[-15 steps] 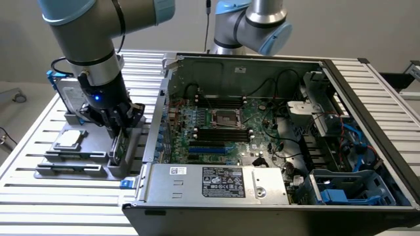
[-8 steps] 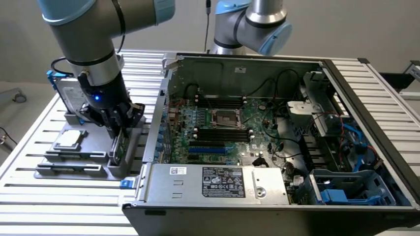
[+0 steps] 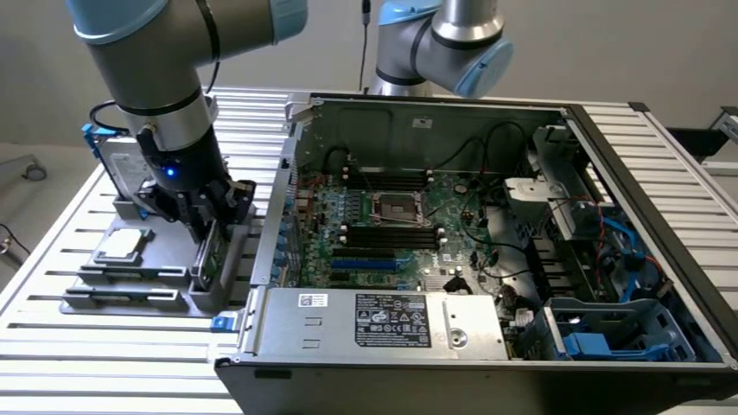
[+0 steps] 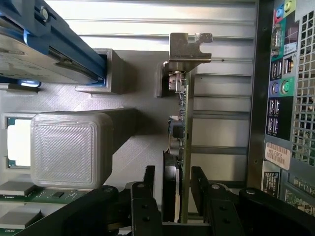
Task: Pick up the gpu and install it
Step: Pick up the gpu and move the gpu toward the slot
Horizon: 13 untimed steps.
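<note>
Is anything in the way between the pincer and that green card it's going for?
Nothing visible. The pincer is open and straddles the gpu, which stands on edge in the gray holder beside the computer case. Only small bare gaps lie between it and the card.

A slatted metal table (image 3: 69, 363) carries a grey parts holder (image 3: 168, 255) beside an open computer case (image 3: 461, 389).

- My hand (image 4: 173, 169) is black.
- The gpu (image 4: 183, 128) at my hand: green board, black cooler, silver bracket.
- The holder (image 4: 69, 147) beside my hand: pale grey, finely ribbed.
</note>
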Each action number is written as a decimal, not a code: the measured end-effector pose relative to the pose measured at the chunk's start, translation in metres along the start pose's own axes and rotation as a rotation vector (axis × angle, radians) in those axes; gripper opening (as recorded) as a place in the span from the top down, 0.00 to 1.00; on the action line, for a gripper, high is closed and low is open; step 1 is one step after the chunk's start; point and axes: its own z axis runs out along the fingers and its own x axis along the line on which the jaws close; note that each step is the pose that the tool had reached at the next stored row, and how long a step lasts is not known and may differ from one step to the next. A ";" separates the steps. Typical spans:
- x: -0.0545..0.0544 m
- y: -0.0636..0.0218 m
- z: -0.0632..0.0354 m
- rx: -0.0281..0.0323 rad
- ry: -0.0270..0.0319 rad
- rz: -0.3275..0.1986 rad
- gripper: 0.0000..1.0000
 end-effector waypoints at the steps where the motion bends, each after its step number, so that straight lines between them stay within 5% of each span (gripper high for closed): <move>1: 0.000 0.0000 -0.0003 0.0001 -0.0001 0.000 0.57; 13: 0.004 -0.0022 -0.0050 -0.0002 -0.0018 0.000 0.59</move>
